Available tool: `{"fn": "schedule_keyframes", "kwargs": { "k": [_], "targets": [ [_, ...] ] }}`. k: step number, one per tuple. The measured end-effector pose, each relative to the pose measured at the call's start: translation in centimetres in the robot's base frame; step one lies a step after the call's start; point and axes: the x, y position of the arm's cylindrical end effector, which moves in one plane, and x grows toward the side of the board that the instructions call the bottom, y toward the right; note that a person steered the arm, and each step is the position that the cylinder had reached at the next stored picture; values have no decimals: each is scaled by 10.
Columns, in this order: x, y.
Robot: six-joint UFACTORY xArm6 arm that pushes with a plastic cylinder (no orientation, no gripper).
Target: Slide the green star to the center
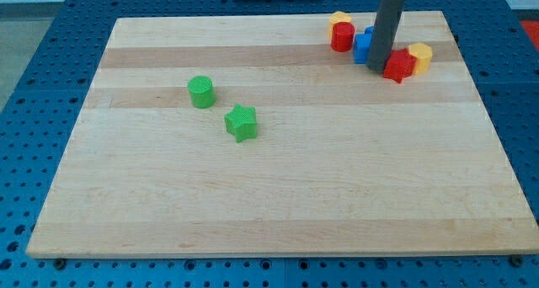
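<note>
My tip (376,67) beside red block (398,66)

Rod at the board's top right; green pair left of centre.

Wooden board (278,212) on a blue perforated table (34,86). Green star (241,123) sits left of centre, green cylinder (201,93) just up-left of it, apart. The tip (376,66) stands in the top-right cluster, well apart from the star: blue block (363,46) touching its left, red block (398,66) just right, yellow block (420,57) behind that. Red cylinder (342,37) fronts another yellow block (340,18).
</note>
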Motion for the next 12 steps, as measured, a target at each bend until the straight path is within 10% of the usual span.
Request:
{"fn": "schedule_keyframes", "kwargs": {
  "k": [7, 12],
  "targets": [
    [199, -204],
    [114, -211]
  ]
}}
